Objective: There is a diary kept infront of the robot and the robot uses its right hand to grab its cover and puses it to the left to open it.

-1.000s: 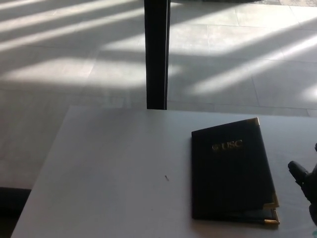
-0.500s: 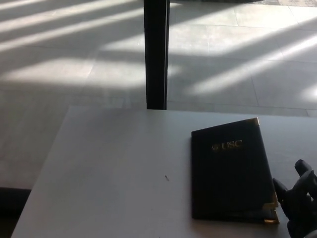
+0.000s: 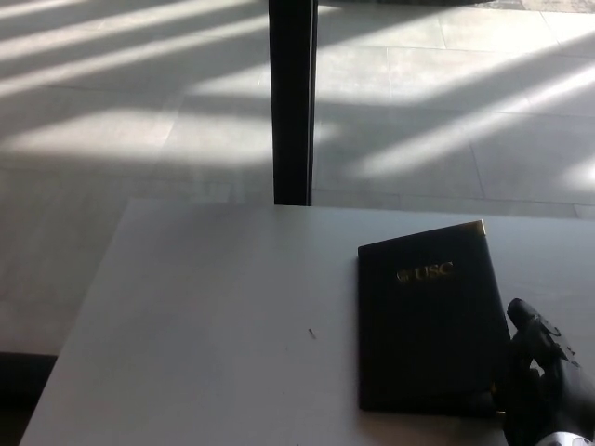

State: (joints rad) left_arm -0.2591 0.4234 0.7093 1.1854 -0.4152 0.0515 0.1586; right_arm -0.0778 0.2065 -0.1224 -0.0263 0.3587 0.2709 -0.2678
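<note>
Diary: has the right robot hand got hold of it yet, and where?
Cannot be told. The right robot hand covers the closed diary's lower right corner, but a grip on the cover is not visible.

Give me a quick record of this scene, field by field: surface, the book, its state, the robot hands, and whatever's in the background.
surface: pale table
book: dark diary with gold lettering and a gold corner, lying flat on the table's right side
book state: closed
right robot hand: at the diary's lower right corner, covering it; grip unclear
left robot hand: not in view
background: black post behind the table, sunlit tiled floor
</note>
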